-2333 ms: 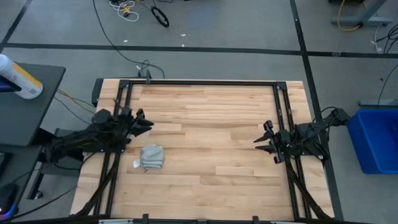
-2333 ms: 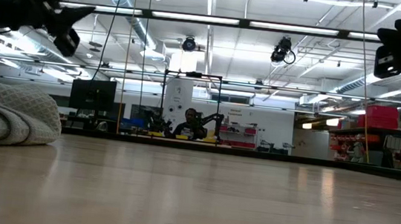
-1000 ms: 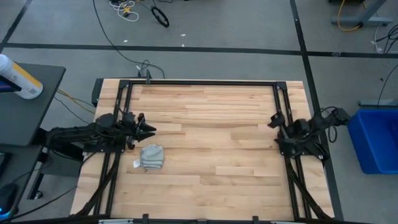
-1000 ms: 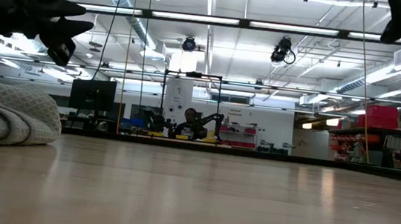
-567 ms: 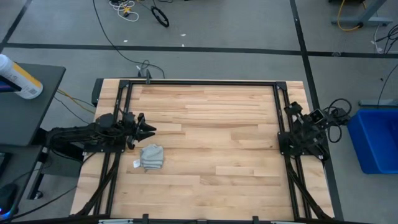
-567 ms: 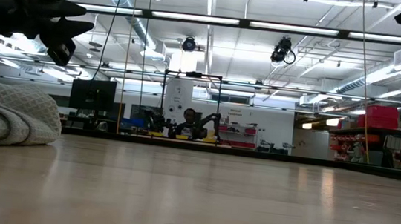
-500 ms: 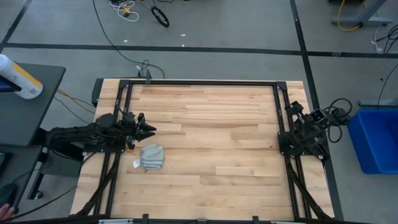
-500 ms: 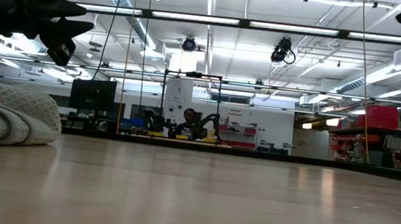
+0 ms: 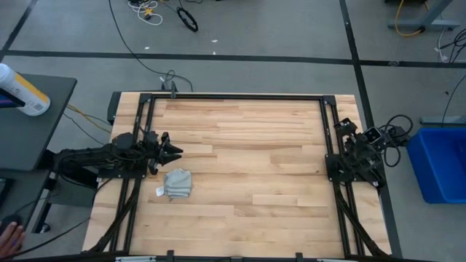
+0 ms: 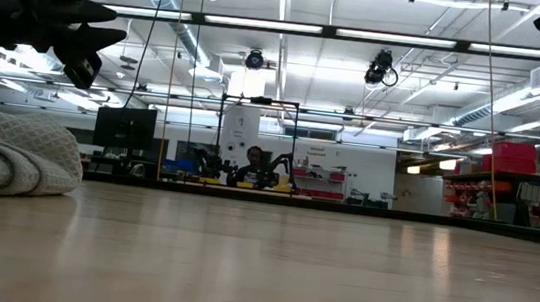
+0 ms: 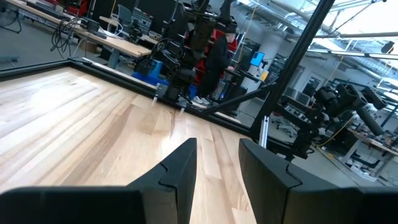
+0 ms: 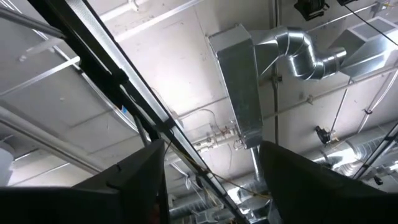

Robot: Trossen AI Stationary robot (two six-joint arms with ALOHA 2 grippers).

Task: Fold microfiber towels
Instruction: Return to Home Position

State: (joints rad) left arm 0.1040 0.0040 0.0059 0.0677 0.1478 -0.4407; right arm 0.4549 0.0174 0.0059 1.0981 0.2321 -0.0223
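Note:
The light grey-blue microfiber towel [image 9: 177, 183] lies as a small folded bundle on the wooden table near its left edge, with a white tag [image 9: 159, 192] at its near left corner. It also shows at the left in the low view [image 10: 8, 152]. My left gripper [image 9: 175, 151] hovers just beyond the towel's far side, above the table, open and empty; its fingers [image 11: 180, 165] point toward the table's right edge. My right gripper [image 9: 342, 129] is drawn back at the table's right edge, tipped up toward the ceiling, with its fingers [image 12: 146, 168] apart and empty.
A black frame [image 9: 233, 97] runs round the table. A blue bin [image 9: 439, 164] stands off the right edge. A dark side table with a white bottle [image 9: 22, 91] stands to the left. A person's hand [image 9: 9, 234] shows at the lower left, off the table.
My right gripper has drawn back toward the table's right edge, risen and tipped upward, then stopped. The towel lies as before.

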